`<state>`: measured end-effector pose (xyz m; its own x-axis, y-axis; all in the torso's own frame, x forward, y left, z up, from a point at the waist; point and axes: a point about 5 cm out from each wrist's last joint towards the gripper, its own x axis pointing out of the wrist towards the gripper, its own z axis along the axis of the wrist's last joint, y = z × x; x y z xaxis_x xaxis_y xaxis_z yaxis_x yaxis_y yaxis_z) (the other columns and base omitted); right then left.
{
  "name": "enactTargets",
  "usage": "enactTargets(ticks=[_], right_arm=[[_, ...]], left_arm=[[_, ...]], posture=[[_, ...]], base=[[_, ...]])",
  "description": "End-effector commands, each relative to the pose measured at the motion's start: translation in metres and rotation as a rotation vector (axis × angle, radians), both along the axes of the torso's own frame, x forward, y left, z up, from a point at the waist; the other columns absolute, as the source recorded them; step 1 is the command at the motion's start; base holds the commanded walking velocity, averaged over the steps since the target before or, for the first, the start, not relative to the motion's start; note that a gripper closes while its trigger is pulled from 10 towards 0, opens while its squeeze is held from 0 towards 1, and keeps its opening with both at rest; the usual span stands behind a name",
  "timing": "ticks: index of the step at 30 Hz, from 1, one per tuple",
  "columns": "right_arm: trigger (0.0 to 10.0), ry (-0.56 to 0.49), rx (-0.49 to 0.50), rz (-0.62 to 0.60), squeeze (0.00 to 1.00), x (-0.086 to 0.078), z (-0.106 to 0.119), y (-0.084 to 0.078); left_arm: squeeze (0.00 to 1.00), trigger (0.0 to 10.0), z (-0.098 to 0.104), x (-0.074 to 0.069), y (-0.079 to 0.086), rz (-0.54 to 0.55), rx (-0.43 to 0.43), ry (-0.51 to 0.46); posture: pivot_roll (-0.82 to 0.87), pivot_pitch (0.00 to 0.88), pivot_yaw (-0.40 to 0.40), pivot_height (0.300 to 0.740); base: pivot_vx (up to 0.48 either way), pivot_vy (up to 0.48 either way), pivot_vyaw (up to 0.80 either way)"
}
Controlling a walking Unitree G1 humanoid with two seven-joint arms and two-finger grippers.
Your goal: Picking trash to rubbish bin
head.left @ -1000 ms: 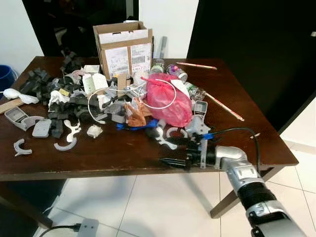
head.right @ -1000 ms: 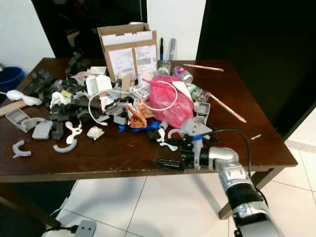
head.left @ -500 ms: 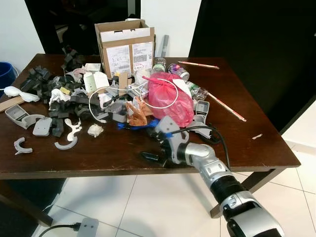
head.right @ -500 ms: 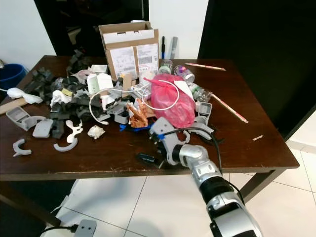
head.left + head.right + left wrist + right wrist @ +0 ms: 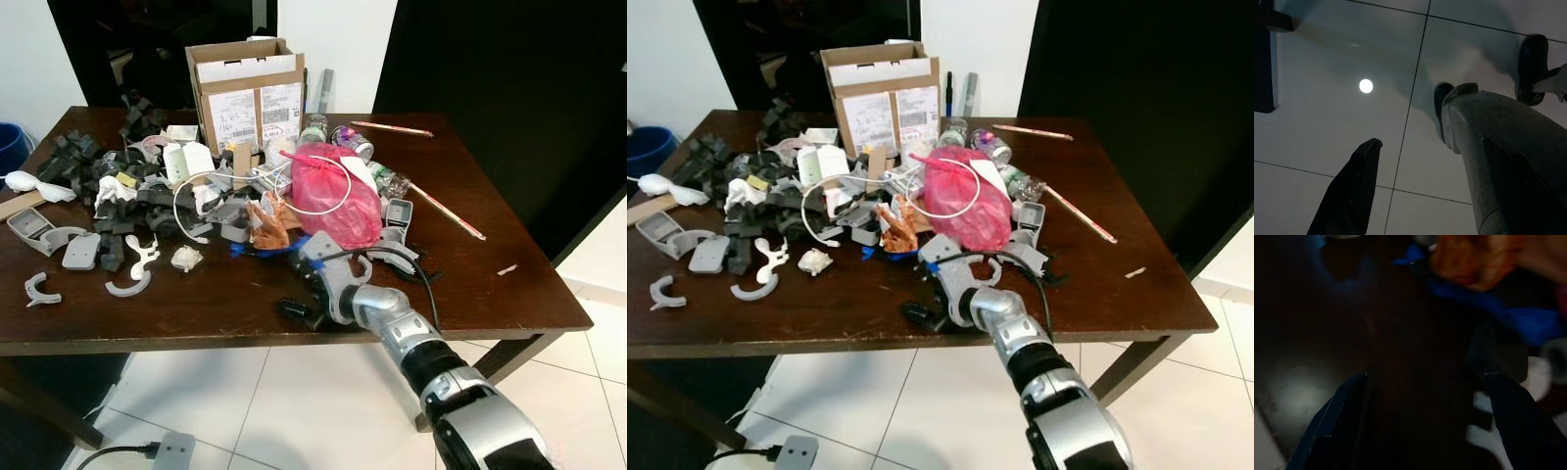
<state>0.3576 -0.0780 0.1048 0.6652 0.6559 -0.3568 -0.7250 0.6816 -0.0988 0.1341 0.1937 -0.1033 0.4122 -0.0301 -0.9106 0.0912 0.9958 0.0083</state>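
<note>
While the left gripper hangs over the tiled floor with its fingers set wide and nothing between them, the right gripper reaches low over the table near its front edge. Its fingers are spread wide and hold nothing, just before the trash pile beside the pink bag.

The desk is seen from above and in front by both head views, angled downward; nearly the same cluttered top is shared, slightly offset sideways. The tiled floor is faced from well above the left wrist view, along its tool. The dark desk top is viewed at very close range, blurred, along the right tool.
</note>
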Motion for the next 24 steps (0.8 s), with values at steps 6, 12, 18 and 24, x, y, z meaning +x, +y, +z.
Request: enactTargets(ticks=[6, 12, 18, 24], right_arm=[[10.0, 0.020, 0.016, -0.098, 0.00, 0.008, 0.005, -0.024], [10.0, 0.010, -0.012, -0.164, 0.00, 0.015, 0.012, -0.048], [10.0, 0.016, 0.062, -0.181, 0.00, 0.018, 0.021, -0.066], [10.0, 0.047, -0.024, -0.199, 0.00, 0.015, 0.011, -0.068]], left_arm=[[0.00, 10.0, -0.006, -0.017, -0.006, 0.001, -0.016, 0.063], [0.00, 10.0, -0.007, -0.017, -0.008, -0.003, -0.017, 0.064], [0.00, 10.0, -0.007, -0.019, -0.007, -0.009, -0.013, 0.069], [0.00, 10.0, -0.007, -0.019, -0.006, -0.014, -0.010, 0.069]], posture=[[0.07, 0.089, -0.052, 0.740], [0.07, 0.087, -0.052, 0.740], [0.07, 0.078, -0.051, 0.740], [0.07, 0.074, -0.051, 0.740]], base=[[0.000, 0.000, 0.00], [0.000, 0.000, 0.00], [0.000, 0.000, 0.00], [0.000, 0.000, 0.00]])
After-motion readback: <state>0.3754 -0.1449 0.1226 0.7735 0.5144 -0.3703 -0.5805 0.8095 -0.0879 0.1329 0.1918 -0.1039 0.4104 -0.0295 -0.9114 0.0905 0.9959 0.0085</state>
